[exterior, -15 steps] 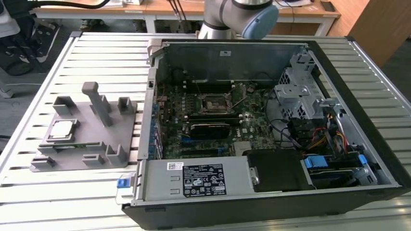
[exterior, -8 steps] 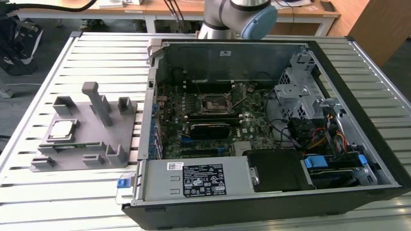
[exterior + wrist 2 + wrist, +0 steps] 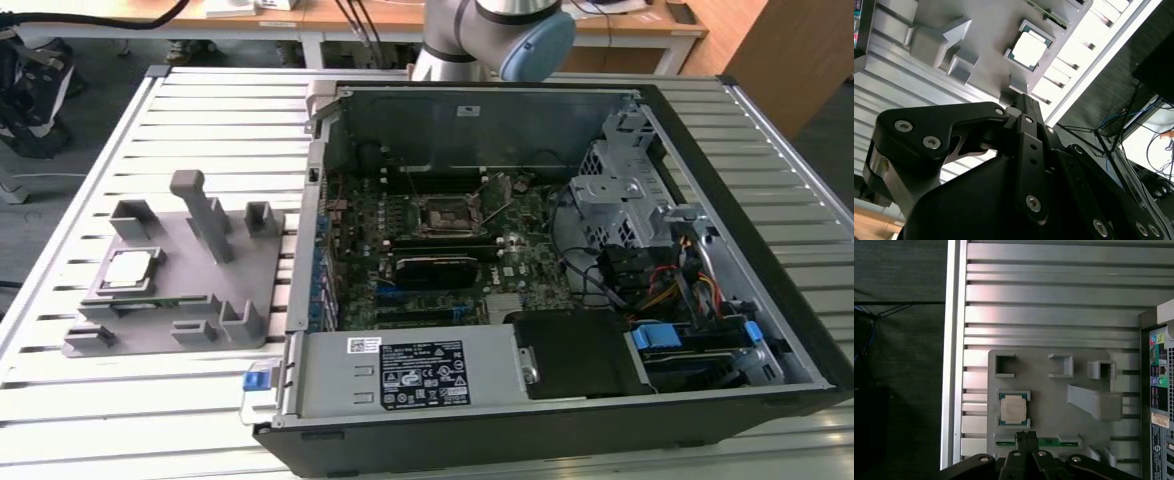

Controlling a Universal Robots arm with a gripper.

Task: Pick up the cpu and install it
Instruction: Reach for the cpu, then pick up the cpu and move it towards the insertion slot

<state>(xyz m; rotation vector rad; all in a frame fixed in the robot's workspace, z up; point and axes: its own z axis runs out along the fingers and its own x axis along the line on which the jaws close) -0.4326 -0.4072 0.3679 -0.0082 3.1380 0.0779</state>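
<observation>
Shows the cpu lying flat, pale metal top up, in a square recess of the grey holder, out on the slatted metal table. Finds the gripper above the holder, fingertips pressed together with no gap to be seen between them and nothing held. Sets those tips, in the first wrist view, just beside the cpu's recess and over a green strip slotted along the holder's edge, without contact with the cpu. Gives, in the second wrist view, the same closed black fingers in front of the holder, with the cpu bare in its pocket beyond them. Puts the holder, in the exterior view, toward the exterior view's left, with upright posts rising near the cpu. Takes in, just beside the holder toward the exterior view's right, an open computer case lying on its side, motherboard exposed, black square socket near the board's middle and well apart from the cpu. Catches part of the arm behind the case.
</observation>
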